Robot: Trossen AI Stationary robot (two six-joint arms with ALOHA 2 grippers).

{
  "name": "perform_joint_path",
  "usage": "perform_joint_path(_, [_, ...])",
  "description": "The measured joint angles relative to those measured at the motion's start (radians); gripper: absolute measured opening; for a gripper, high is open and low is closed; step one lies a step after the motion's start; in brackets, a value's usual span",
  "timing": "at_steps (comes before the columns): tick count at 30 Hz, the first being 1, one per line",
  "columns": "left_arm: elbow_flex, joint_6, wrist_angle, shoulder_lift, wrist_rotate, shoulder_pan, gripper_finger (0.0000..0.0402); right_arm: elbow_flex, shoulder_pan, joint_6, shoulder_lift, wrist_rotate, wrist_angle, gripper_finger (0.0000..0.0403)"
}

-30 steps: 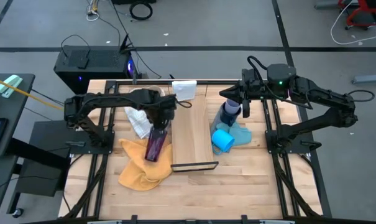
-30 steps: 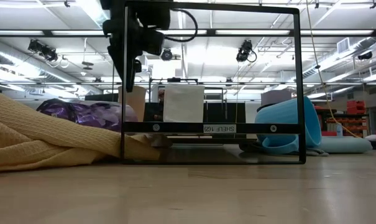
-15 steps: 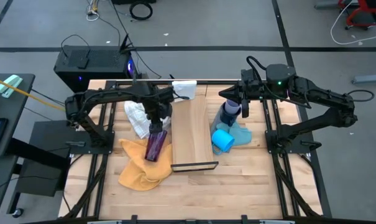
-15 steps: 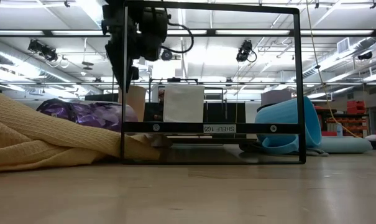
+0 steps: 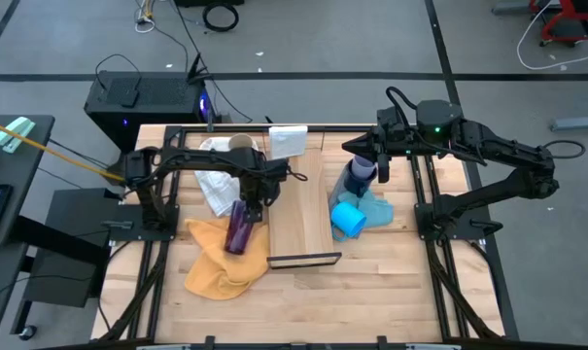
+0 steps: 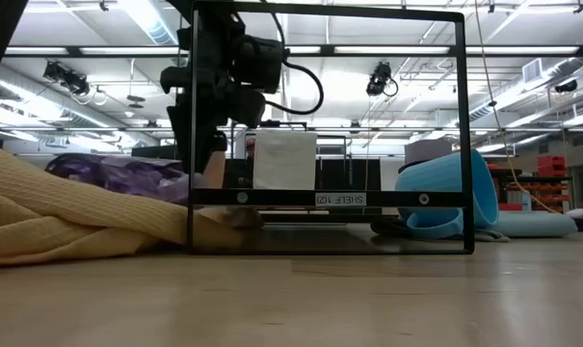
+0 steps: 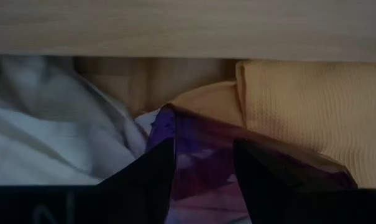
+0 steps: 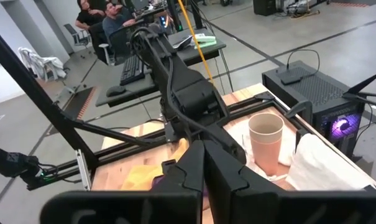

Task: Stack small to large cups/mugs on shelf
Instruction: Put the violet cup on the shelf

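The dark purple tumbler (image 5: 238,226) lies on its side on a yellow cloth (image 5: 214,262), left of the shelf plank (image 5: 298,199). My left gripper (image 5: 248,201) points down at the tumbler's far end, open. In the left wrist view its fingers stand close over the purple wall (image 7: 203,180). A tan cup (image 5: 240,146) stands upright at the far left. A light blue mug (image 5: 348,218) lies on its side right of the shelf, beside a lavender cup (image 5: 360,175). My right gripper (image 8: 203,163) hangs high over the right side, shut and holding nothing. My left gripper comes at the tumbler's far rim (image 7: 175,115) from above, its fingers pointing down with purple wall showing between them. I cannot tell whether either finger touches the tumbler. The tumbler rests on its side on the yellow cloth.
The shelf's black frame (image 5: 303,260) stands upright at the plank's near end. A white box (image 5: 288,139) sits at the far end. A white cloth (image 5: 214,185) lies by the tan cup, and a blue cloth (image 5: 376,206) lies under the mugs at the right.
My left gripper has come down toward the far end of the purple tumbler and tipped to point more steeply downward. The right arm has kept still.
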Motion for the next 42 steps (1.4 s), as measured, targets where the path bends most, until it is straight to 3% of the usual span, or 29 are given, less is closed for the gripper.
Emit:
perform_joint_path(10, [0.0, 0.029, -0.049, 0.006, 0.029, 0.0, 0.0156, 0.0, 0.0, -0.002, 0.0, 0.0, -0.001, 0.0015])
perform_joint_path(28, [0.0, 0.065, -0.177, 0.005, 0.063, -0.002, 0.0045, 0.0, 0.0, -0.031, 0.0, 0.0, -0.009, 0.0015])
perform_joint_path(34, [0.001, 0.062, -0.226, 0.005, 0.074, -0.002, 0.0033, 0.0, 0.0, -0.033, 0.0, 0.001, -0.023, 0.0015])
perform_joint_path(42, [0.12, -0.002, -0.266, 0.005, 0.07, -0.004, 0.0015, 0.0, 0.0, -0.038, 0.0, 0.001, -0.039, 0.0015])
